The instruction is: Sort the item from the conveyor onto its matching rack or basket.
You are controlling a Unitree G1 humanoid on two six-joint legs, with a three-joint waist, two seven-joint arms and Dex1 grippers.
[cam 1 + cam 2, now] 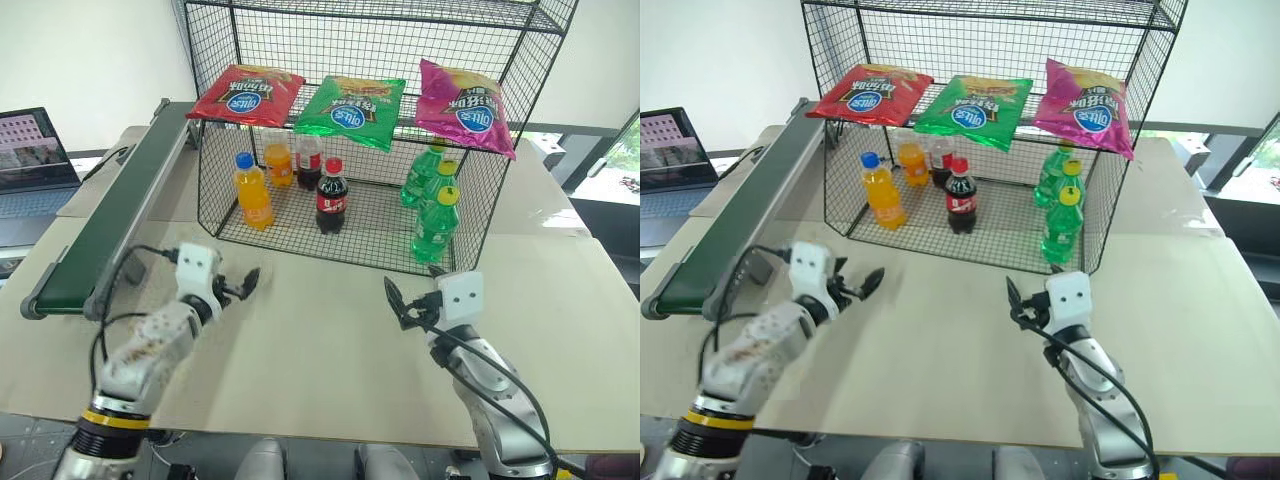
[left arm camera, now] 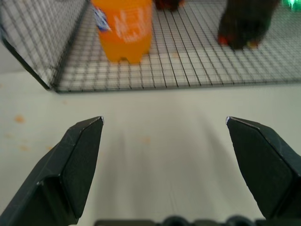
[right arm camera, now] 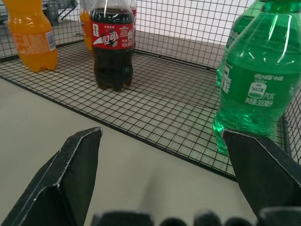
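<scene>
The red chip bag, the item (image 1: 245,95), lies on the left end of the upper tier of the black wire rack (image 1: 215,60). The conveyor (image 1: 110,225) with its dark green belt runs along the table's left side, with nothing on the belt. My left gripper (image 1: 243,285) hovers low over the table in front of the rack, open and empty; the left wrist view has its fingers (image 2: 77,160) spread wide before an orange bottle. My right gripper (image 1: 397,303) is also open and empty, near the rack's front right corner.
A green bag (image 1: 352,110) and a pink bag (image 1: 462,108) lie beside the red one. On the rack's floor stand orange bottles (image 1: 252,190), cola bottles (image 1: 332,197) and green bottles (image 1: 436,222). A laptop (image 1: 35,150) sits at far left.
</scene>
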